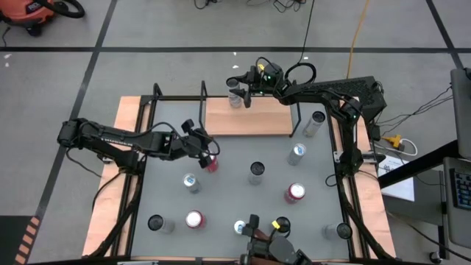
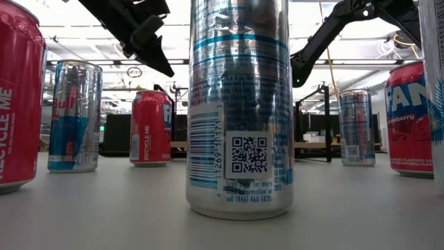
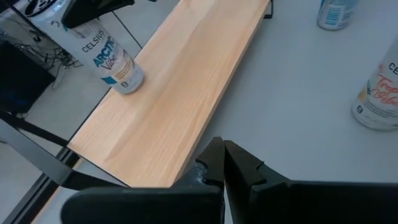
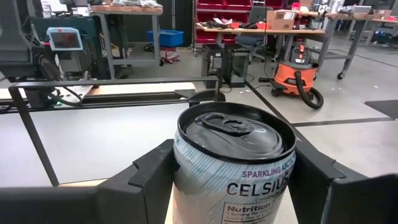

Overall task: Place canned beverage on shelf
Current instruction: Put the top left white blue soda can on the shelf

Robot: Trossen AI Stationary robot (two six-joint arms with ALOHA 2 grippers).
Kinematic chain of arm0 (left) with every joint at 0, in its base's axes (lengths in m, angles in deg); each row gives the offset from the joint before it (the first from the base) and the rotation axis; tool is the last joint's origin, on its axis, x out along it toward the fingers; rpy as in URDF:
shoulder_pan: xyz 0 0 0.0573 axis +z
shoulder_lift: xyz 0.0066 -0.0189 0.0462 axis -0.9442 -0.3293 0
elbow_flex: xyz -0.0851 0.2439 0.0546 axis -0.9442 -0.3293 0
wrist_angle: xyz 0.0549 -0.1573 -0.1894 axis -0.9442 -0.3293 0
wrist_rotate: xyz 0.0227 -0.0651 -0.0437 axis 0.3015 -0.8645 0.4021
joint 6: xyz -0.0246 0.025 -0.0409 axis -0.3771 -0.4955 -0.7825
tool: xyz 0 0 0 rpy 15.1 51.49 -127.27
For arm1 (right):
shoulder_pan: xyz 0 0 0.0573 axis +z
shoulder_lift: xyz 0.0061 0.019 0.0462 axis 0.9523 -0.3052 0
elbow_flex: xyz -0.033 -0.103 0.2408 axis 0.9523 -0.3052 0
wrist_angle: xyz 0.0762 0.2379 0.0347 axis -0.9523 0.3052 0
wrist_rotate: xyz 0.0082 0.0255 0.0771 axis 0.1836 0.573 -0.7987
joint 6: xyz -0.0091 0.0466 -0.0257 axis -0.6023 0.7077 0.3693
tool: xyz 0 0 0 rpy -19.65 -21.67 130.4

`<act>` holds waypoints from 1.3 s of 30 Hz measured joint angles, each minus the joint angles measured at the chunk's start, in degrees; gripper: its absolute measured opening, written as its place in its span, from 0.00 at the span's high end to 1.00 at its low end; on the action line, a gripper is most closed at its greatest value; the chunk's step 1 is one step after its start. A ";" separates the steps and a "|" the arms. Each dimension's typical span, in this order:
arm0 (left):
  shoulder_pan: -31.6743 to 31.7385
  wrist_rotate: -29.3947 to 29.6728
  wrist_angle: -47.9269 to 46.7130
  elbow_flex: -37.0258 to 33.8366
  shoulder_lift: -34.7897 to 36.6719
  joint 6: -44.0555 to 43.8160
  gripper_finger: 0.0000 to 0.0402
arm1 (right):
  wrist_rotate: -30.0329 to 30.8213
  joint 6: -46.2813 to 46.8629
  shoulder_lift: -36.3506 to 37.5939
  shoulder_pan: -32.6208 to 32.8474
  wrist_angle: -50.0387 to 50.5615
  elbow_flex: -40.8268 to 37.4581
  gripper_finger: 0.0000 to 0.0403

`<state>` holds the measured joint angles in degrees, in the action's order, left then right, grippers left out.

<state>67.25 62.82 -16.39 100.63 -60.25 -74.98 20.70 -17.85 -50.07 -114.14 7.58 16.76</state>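
1. The right gripper (image 1: 237,90) is at the far left part of the shelf (image 1: 254,118), its fingers (image 4: 146,171) standing on either side of a white Celsius can (image 4: 233,168) — pinching it by the body just under the rim.
2. That can stands upright on the light-wood board, near the board's far edge; the left wrist view shows its base (image 3: 127,81) resting on the wood, with the right gripper over its top.
3. The left gripper (image 1: 208,151) hangs over the grey tabletop (image 1: 235,151), on the near side of the shelf and well apart from the held can; its fingers (image 3: 214,163) are pressed together with nothing between them.
4. Just beside the left gripper's tip, on the table, stands a red can (image 1: 212,163).
5. Further from the left gripper, toward the table's near edge, more cans stand scattered — among them a silver-and-blue can (image 1: 191,182) and a red-topped can (image 1: 295,193).
6. Beyond the right gripper's side of the shelf, a silver can (image 1: 317,121) stands on the table next to the black rod frame (image 1: 298,121) at the board's right end.
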 joint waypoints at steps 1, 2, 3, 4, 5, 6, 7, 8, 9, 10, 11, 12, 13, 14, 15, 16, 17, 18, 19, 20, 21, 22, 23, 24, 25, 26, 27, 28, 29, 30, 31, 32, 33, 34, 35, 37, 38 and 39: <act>0.00 0.00 0.00 0.00 0.00 0.00 0.99 | -0.01 0.01 0.00 0.01 0.00 0.00 0.47; 0.00 -0.02 0.00 0.00 0.00 -0.01 0.99 | -0.04 0.01 0.00 0.00 0.00 0.00 0.47; 0.00 -0.02 0.00 0.00 0.00 -0.02 0.99 | -0.04 0.01 0.00 0.00 0.00 0.00 0.47; 0.00 -0.02 0.00 0.00 0.00 0.00 0.99 | -0.04 0.02 0.00 0.01 0.01 0.00 0.47; 0.00 -0.02 0.00 0.00 0.00 0.00 0.99 | -0.04 0.04 0.00 0.00 0.02 0.00 0.47; 0.00 -0.02 0.00 0.00 0.00 -0.02 0.99 | -0.04 0.04 0.00 0.00 0.05 0.00 0.47; 0.00 -0.02 0.00 0.00 0.00 -0.02 0.99 | -0.04 0.04 0.00 0.00 0.08 0.00 0.47; 0.00 -0.02 0.00 0.00 0.00 -0.03 0.99 | -0.04 0.04 0.00 0.01 0.09 0.00 0.47; 0.00 -0.02 0.00 0.00 0.00 -0.05 0.99 | -0.04 0.04 0.00 0.00 0.11 0.00 0.46; 0.00 -0.02 0.00 0.00 0.00 -0.05 0.99 | -0.04 0.05 0.00 0.02 0.11 0.00 0.46; 0.00 -0.02 0.00 0.00 0.00 -0.05 0.99 | -0.04 0.05 0.00 0.01 0.11 0.00 0.45; 0.00 -0.02 0.00 0.00 0.00 -0.07 0.99 | -0.04 0.05 0.00 0.00 0.11 0.00 0.44; 0.00 -0.02 0.00 0.00 0.00 -0.07 0.99 | -0.04 0.06 0.00 0.00 0.11 0.00 0.43; 0.00 -0.02 0.00 0.00 0.00 -0.09 0.99 | -0.05 0.06 0.00 0.01 0.12 0.00 0.41; 0.00 -0.02 0.00 0.00 0.00 -0.08 0.99 | -0.05 0.06 0.00 0.00 0.18 0.00 0.40; 0.00 -0.02 0.00 0.00 0.00 -0.07 0.99 | -0.04 0.06 0.00 0.00 0.23 0.00 0.39; 0.00 -0.02 0.00 0.00 0.00 -0.08 0.99 | -0.04 0.06 0.00 0.00 0.26 0.00 0.38; 0.00 -0.03 0.00 0.00 0.00 -0.07 0.99 | -0.07 0.08 0.00 0.00 0.27 0.00 0.38; 0.00 -0.02 0.00 0.00 0.00 -0.09 0.99 | -0.07 0.18 0.00 0.00 0.28 0.00 0.37; 0.00 -0.02 0.00 0.00 0.00 -0.08 0.99 | -0.04 0.37 0.00 0.00 0.28 0.00 0.37; 0.00 -0.03 0.00 0.01 0.00 -0.09 0.99 | -0.05 0.47 0.00 0.00 0.28 0.00 0.37; 0.00 -0.04 0.00 0.01 0.00 -0.09 0.99 | -0.06 0.49 0.00 0.00 0.28 0.00 0.37; 0.00 -0.04 0.00 0.01 0.00 -0.09 0.99 | -0.07 0.49 0.00 0.00 0.28 0.00 0.37; 0.00 -0.04 0.00 0.00 0.00 -0.09 0.99 | -0.05 0.49 0.00 0.00 0.28 0.00 0.37; 0.00 -0.04 0.00 0.02 0.00 -0.09 0.99 | -0.07 0.49 0.00 0.00 0.31 0.00 0.37; 0.00 -0.04 0.00 0.02 0.00 -0.07 0.99 | -0.07 0.50 0.00 0.00 0.31 0.00 0.37; 0.00 -0.04 0.00 0.02 0.00 -0.07 0.99 | -0.07 0.52 0.00 0.00 0.31 0.00 0.37; 0.00 -0.04 0.00 0.02 0.00 -0.07 0.99 | -0.09 0.52 0.00 0.00 0.33 0.00 0.37; 0.00 -0.04 0.00 0.02 0.00 -0.07 0.99 | -0.08 0.52 0.00 0.00 0.33 0.00 0.37; 0.00 -0.04 0.00 0.02 0.00 -0.07 0.99 | -0.12 0.50 0.00 0.00 0.31 0.00 0.37; 0.00 -0.04 -0.01 0.02 0.00 -0.07 0.99 | -0.17 0.49 0.00 0.00 0.32 0.00 0.37; 0.00 -0.04 0.00 0.02 0.00 -0.08 0.99 | -0.17 0.52 0.00 0.00 0.33 0.00 0.37; 0.00 -0.04 0.00 0.02 0.00 -0.09 0.99 | -0.17 0.52 0.00 0.00 0.33 0.00 0.37; 0.00 -0.04 0.00 0.02 0.00 -0.09 0.99 | -0.20 0.49 -0.01 0.00 0.33 0.00 0.37; 0.00 -0.04 0.00 0.02 0.00 -0.11 0.99 | -0.21 0.49 -0.02 0.00 0.33 0.00 0.37; 0.00 -0.36 0.00 0.02 0.00 -0.11 0.99 | -0.24 0.49 -0.02 0.00 0.33 0.00 0.37; 0.00 -0.65 0.00 0.02 0.00 -0.11 0.99 | -0.26 0.49 -0.02 0.00 0.33 -0.02 0.37; 0.00 -0.98 -0.02 0.02 0.00 -0.11 0.99 | -0.27 0.49 -0.02 0.00 0.33 -0.02 0.37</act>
<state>67.25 61.84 -16.41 100.65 -60.25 -75.09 20.44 -17.37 -50.09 -114.14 7.91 16.73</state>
